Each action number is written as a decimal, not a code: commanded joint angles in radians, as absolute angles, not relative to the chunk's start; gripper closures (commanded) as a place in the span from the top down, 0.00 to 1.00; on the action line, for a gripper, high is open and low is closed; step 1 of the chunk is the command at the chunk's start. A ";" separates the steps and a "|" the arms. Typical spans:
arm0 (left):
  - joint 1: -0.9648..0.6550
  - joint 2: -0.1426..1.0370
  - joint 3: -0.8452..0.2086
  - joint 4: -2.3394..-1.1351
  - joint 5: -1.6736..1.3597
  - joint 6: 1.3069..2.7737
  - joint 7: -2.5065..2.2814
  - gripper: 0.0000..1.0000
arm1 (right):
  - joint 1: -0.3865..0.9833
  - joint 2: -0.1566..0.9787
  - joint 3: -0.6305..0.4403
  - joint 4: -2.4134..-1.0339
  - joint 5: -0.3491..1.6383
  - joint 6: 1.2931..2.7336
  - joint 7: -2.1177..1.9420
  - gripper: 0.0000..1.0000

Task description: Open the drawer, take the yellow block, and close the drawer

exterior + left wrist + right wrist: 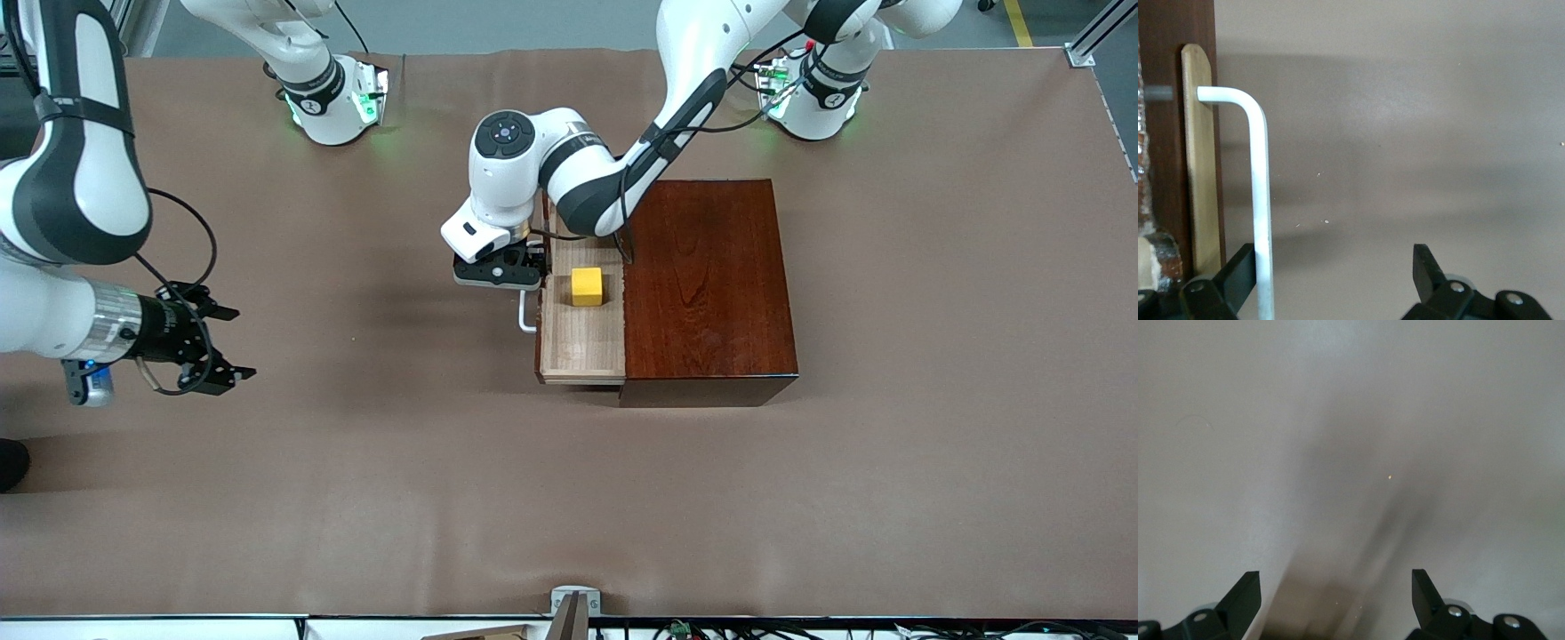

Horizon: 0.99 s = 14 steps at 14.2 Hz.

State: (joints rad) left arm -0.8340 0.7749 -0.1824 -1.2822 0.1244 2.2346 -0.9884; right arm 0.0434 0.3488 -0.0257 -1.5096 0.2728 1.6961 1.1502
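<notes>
The yellow block (586, 286) sits in the drawer (582, 342), on the pale wood floor close to the mahogany box (711, 284), with bare tray on the side nearer the front camera. The drawer stands pulled out of the box toward the right arm's end of the table, its tray open from above and nothing over the block. On the drawer's front is the white handle (526, 318).

The left gripper (500, 269) is at that handle, just beside the drawer's front. The left wrist view shows what the front view hides — the handle's bar (1262, 220) lies against the inside of one finger (1238, 273), while the other finger stands well apart from it, so the jaws are wide and not clamped on the bar.

The right gripper (209, 342) waits over bare table (569, 498) toward the right arm's end, well apart from the drawer. Its fingers (1245, 597) are spread fully and hold nothing — the right wrist view shows only cloth between them.
</notes>
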 commanded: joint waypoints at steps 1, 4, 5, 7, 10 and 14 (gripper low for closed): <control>-0.876 0.759 -0.215 -1.246 0.043 2.295 -1.060 1.00 | 0.096 0.348 -0.026 -1.499 0.293 1.695 1.274 1.00; -0.874 0.713 -0.210 -1.244 0.043 2.229 -1.130 1.00 | 0.129 0.348 -0.026 -1.496 0.293 1.703 1.315 1.00; -0.873 0.694 -0.207 -1.244 0.043 2.202 -1.138 1.00 | 0.132 0.348 -0.026 -1.496 0.293 1.704 1.318 1.00; -0.867 0.638 -0.203 -1.246 0.041 2.133 -1.140 1.00 | 0.152 0.348 -0.026 -1.494 0.293 1.707 1.360 1.00; -0.810 0.546 -0.202 -1.247 0.041 1.972 -1.132 1.00 | 0.187 0.348 -0.026 -1.494 0.293 1.738 1.433 1.00; -0.712 0.422 -0.198 -1.261 0.043 1.763 -1.027 1.00 | 0.305 0.356 -0.026 -1.496 0.281 1.808 1.621 1.00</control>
